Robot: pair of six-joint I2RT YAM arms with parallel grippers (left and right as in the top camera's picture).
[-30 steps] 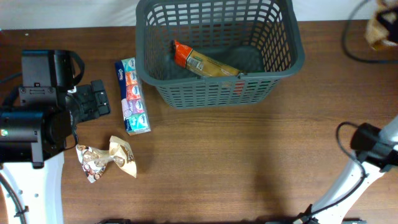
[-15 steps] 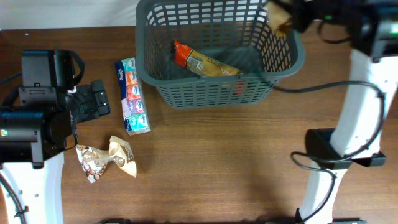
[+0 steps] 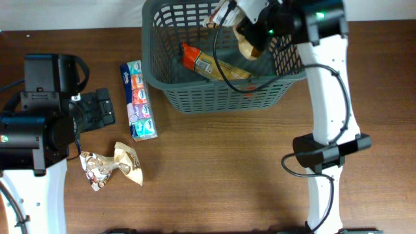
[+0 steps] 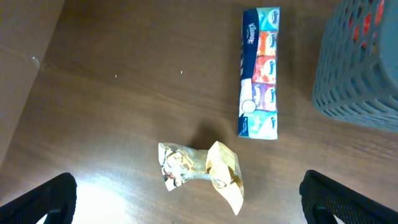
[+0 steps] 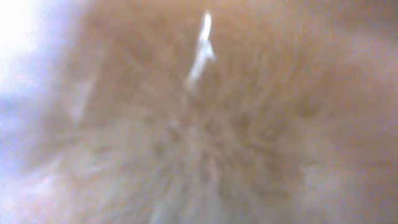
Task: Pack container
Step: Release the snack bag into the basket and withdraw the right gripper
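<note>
While the left arm sits at the left edge of the wooden table (image 3: 227,175), the right arm reaches from the near right side up and over the basket (image 3: 221,99). The basket stands at the far middle of the table, its near wall facing the open wood and its far rim running out of the overhead view. Its corner also shows at the right edge of the left wrist view (image 4: 357,81).

The right gripper (image 3: 252,34) is above the far right part of the basket with a tan bag (image 3: 247,47) at its tip. The jaws themselves are hidden, but the bag hangs from them, and they are starting to open. The right wrist view is filled by a blurred tan surface (image 5: 205,124) pressed close to the lens, and nothing else can be made out there.

Inside the basket lies a long orange and yellow packet (image 3: 211,64), slanting from far left to near right. Something red (image 3: 250,91) shows through the slots of the near wall.

The left gripper (image 3: 104,106) is released, its fingers (image 4: 37,199) spread wide apart and holding nothing. Just right of it, and just left of the basket, a long pack of tissues (image 3: 138,99) lies flat on the table, apart from the basket wall. Nearer, a crumpled snack bag (image 3: 110,166) lies on the wood, well apart from the basket and close to the tissues' near end.
</note>
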